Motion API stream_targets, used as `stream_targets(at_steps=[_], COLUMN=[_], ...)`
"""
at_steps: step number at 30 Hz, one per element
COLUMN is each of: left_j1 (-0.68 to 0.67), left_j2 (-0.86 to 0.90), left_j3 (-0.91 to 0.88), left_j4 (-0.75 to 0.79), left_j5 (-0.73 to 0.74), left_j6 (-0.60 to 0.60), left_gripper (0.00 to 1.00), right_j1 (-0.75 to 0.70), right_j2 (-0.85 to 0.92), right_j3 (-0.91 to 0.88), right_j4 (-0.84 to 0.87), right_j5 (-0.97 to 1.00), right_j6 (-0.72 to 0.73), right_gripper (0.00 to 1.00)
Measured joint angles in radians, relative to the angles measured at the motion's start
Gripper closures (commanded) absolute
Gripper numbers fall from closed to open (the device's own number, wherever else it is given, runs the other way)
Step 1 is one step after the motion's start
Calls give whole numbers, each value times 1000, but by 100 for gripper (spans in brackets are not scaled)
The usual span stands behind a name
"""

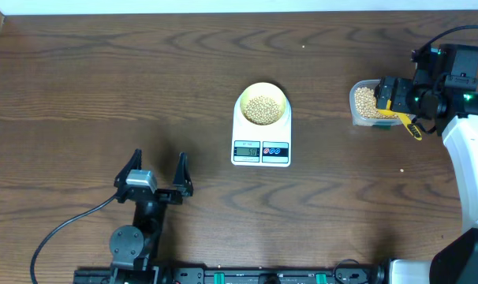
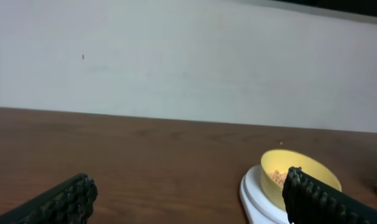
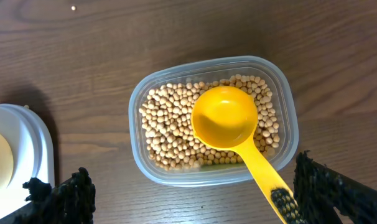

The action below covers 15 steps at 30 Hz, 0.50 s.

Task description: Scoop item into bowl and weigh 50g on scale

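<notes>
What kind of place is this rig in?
Probably a robotics lab bench, not a kitchen: wood-grain table against a blank wall, cabled arm mounted at its edge, a scale and bean tub laid out.

The left arm is black, with a round joint low down and a silver block behind the left end effector. A thin black cable loops from it. The right arm has a smooth white shell, black parts and a tiny green light near the right end effector. The fingers are black and bumpy.
</notes>
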Motion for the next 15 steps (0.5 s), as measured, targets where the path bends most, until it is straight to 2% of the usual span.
stream_targets(at_steps=[15], left_j1=[1], left_j2=[-40], left_j3=[-7], left_j4=[-155], left_j5=[0], left_j6=[0], left_gripper=[3], right_j1=[0], right_j2=[0], right_j3=[0], right_j4=[0], right_j5=[0], right_j6=[0], right_gripper=[1])
